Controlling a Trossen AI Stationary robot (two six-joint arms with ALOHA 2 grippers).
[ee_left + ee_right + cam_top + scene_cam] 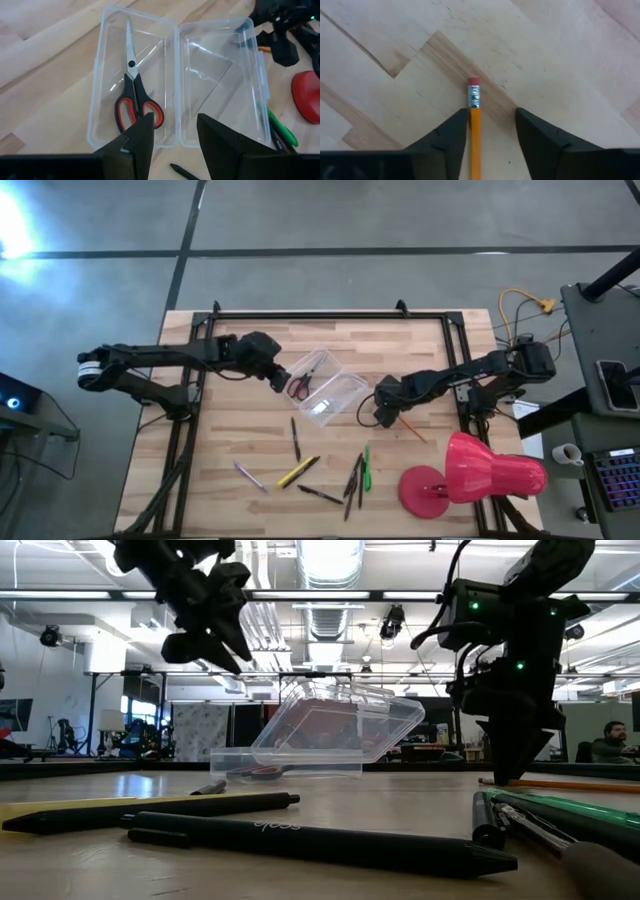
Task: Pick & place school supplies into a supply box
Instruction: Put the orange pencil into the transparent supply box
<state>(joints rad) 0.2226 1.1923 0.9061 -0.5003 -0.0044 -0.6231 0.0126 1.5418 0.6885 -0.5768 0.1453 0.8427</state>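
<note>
The clear supply box (338,395) lies open on the table, and the red-handled scissors (132,95) lie flat in one half of it. My left gripper (175,120) hovers open just above the box's left end (280,377). My right gripper (491,112) is open and low over the table right of the box, its fingers on either side of the orange pencil (475,125). Nearer the table's front edge lie dark pens (352,477), a green pen (366,468), a yellow marker (297,472) and a pale pen (250,477). My right gripper comes down from above with its open fingers astride the pencil's eraser end (474,92). The pencil lies flat on the table, close along one finger (452,135). Whether that finger touches it, I cannot tell.
A big red lamp (470,473) stands at the table's near right corner, close to the pencil's far tip. A black metal frame (330,312) runs along the far and side edges. Bare wood lies between the box and the loose pens.
</note>
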